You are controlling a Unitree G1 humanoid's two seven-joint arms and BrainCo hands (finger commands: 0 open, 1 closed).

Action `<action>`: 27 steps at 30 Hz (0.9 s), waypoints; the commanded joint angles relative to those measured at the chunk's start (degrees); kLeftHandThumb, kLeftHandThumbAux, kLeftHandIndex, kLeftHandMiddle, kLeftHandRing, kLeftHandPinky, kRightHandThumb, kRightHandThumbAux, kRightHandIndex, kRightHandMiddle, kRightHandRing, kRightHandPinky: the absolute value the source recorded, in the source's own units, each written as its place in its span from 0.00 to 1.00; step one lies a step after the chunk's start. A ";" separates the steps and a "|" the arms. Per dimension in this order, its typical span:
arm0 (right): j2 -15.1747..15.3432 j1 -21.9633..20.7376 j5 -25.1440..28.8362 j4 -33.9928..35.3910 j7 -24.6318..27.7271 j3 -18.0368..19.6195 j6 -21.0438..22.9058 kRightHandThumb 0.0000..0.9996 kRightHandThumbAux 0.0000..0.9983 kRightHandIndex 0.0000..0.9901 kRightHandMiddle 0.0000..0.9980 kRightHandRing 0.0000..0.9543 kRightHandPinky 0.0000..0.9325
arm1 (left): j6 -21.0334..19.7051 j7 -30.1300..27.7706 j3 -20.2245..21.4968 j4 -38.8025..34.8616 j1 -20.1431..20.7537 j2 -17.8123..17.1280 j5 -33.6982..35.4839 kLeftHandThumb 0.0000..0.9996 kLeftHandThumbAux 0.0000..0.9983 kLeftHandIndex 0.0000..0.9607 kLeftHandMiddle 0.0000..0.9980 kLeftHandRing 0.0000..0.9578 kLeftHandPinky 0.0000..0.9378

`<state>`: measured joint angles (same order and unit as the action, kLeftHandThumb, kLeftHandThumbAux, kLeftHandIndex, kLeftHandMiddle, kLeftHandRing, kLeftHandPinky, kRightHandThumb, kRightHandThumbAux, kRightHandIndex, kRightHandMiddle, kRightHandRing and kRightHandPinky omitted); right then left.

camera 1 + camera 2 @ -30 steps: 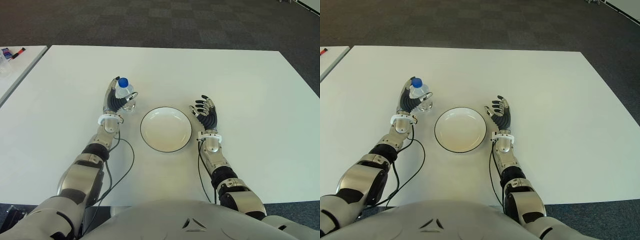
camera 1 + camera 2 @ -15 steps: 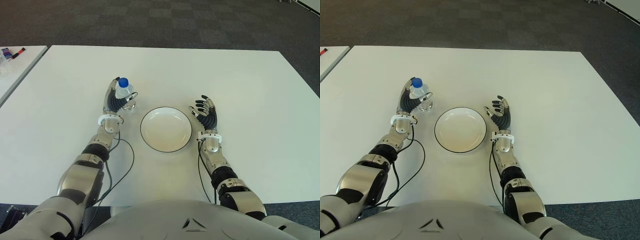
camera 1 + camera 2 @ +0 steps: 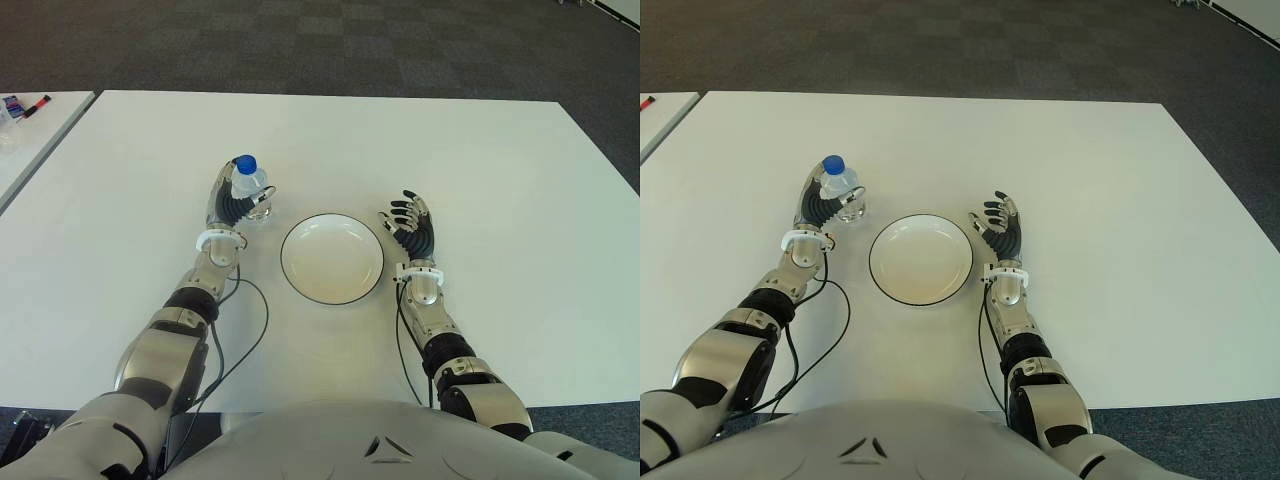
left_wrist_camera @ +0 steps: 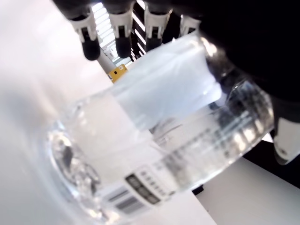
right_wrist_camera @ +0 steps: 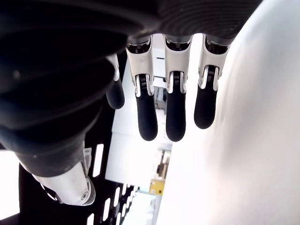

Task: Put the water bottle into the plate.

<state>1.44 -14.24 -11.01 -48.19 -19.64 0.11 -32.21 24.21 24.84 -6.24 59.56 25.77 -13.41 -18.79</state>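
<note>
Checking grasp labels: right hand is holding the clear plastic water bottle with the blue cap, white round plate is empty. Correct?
Not quite: the left hand, not the right, is open around the clear plastic water bottle with the blue cap, as the left wrist view shows. The right hand is open, beside the plate. The white round plate is empty, as stated.

bottle (image 3: 247, 187): lower body being covered by left hand (image 3: 228, 205) | bottle cap being cut off in left wrist view | label print blurring | pens (image 3: 25, 104): being too small to tell
</note>
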 commanded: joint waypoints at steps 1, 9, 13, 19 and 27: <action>-0.32 2.57 0.02 -1.95 0.19 -0.22 2.68 0.76 0.75 0.17 0.36 0.37 0.37 | -1.97 -0.06 -0.67 0.72 -0.16 0.19 -0.76 0.00 0.49 0.00 0.04 0.08 0.11; -0.34 2.64 -0.06 -1.67 0.02 -0.25 2.90 0.75 0.74 0.17 0.36 0.38 0.39 | -3.10 0.54 -1.34 1.09 0.02 0.14 -1.20 0.00 0.50 0.00 0.05 0.10 0.11; -0.36 2.67 0.01 -1.53 0.13 -0.24 2.97 0.74 0.73 0.17 0.36 0.38 0.39 | -3.22 0.68 -1.57 1.18 0.03 0.11 -1.21 0.00 0.51 0.00 0.05 0.11 0.11; -0.33 2.67 0.12 -1.44 0.35 -0.22 3.13 0.73 0.73 0.16 0.36 0.38 0.39 | -2.91 0.55 -1.55 1.47 0.04 0.18 -1.19 0.00 0.52 0.00 0.06 0.11 0.12; -0.25 2.65 0.25 -1.42 0.64 -0.15 3.23 0.73 0.73 0.16 0.36 0.38 0.39 | -2.42 0.39 -1.56 1.98 0.12 0.27 -1.07 0.00 0.52 0.00 0.06 0.11 0.11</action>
<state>1.45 -14.06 -11.02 -47.58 -19.50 0.07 -31.42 21.79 24.99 -7.63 60.90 25.79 -13.41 -19.66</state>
